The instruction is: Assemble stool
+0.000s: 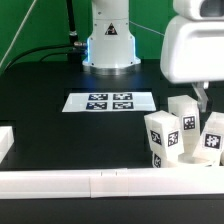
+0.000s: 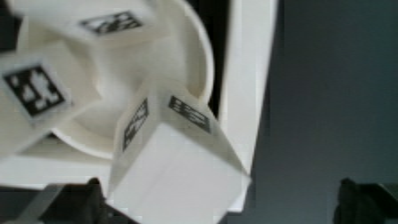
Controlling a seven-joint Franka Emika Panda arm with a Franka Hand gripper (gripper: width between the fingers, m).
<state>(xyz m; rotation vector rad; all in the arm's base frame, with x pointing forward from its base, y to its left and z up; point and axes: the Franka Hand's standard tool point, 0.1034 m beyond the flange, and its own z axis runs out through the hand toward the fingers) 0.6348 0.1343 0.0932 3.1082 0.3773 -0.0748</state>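
Black tabletop fills the scene, with the flat white marker board (image 1: pixel 110 101) lying well away from our tool, toward the arm's base, and a long white plastic rail block (image 1: pixel 100 181) running along the near edge. We see the white plastic stool parts gathered right under and beside our two-finger gripper (image 2: pixel 222 200): blocky white tagged legs (image 1: pixel 163 136) stand in a cluster below the wrist housing, and in the wrist view the round white notched seat drum (image 2: pixel 125 80) sits just ahead of the fingers, with one blocky leg (image 2: pixel 178 160) leaning over it. Our dark fingertips (image 2: pixel 71 200) stand well apart on either side of that leg, apparently not closed on anything. We judge these parts light, rigid and smooth, so rather slippery; flat opposite faces of a leg, near mid-length, look the safest place to pinch.
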